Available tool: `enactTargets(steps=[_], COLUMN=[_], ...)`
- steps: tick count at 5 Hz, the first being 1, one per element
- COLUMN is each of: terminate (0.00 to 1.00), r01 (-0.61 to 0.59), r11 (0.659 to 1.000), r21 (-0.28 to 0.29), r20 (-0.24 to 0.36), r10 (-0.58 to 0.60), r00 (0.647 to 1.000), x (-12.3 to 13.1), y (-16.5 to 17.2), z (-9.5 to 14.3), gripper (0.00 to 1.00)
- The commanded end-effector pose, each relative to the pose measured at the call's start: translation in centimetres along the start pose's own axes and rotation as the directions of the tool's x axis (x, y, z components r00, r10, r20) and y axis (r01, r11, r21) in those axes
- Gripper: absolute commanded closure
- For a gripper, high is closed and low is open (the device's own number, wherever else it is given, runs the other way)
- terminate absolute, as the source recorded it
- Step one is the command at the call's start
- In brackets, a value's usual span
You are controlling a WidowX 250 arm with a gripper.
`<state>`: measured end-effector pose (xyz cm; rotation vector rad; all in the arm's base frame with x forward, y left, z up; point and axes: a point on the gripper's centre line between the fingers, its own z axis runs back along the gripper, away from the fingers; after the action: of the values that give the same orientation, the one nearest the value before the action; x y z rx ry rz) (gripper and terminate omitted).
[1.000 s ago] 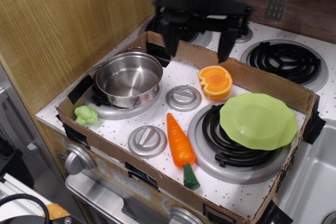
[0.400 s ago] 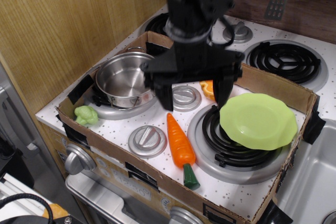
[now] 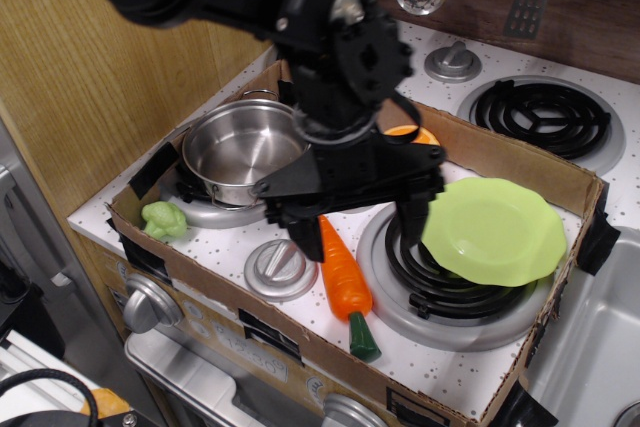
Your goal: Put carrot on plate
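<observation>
The orange toy carrot (image 3: 343, 279) lies on the white stove top inside the cardboard tray, its dark green stub pointing to the front. The lime-green plate (image 3: 495, 232) rests tilted on the front right burner. My black gripper (image 3: 357, 232) hangs about the carrot's narrow tip, open, with one finger (image 3: 302, 237) left of the carrot and the other (image 3: 413, 229) over the burner at the right. It holds nothing.
A steel pot (image 3: 243, 152) stands on the left burner. A small light green toy vegetable (image 3: 164, 219) lies at the front left. An orange halved-fruit toy (image 3: 412, 134) is mostly hidden behind my arm. Cardboard walls (image 3: 300, 347) ring the stove top. A sink (image 3: 590, 347) lies to the right.
My gripper has come forward and down from the back of the stove to about the carrot's narrow tip. It has stayed open. The carrot and plate have not moved.
</observation>
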<state>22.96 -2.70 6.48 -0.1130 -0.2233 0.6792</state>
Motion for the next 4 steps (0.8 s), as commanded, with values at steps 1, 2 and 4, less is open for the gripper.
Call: enactTargets(steps=[1, 2, 4], terminate=[0.0, 0.0, 0.0], r01=[-0.019, -0.039, -0.036], r11=[0.997, 0.995, 0.992], r21=[-0.077, -0.09, -0.118], r20=[0.006, 0.02, 0.004], r10=[0.019, 0.041, 0.036], r00=[1.0, 0.999, 0.999], x=[0.4, 0.2, 0.0], y=[-0.2, 0.2, 0.6], z=[-2.9, -3.8, -5.4], gripper=[0.0, 0.0, 0.0])
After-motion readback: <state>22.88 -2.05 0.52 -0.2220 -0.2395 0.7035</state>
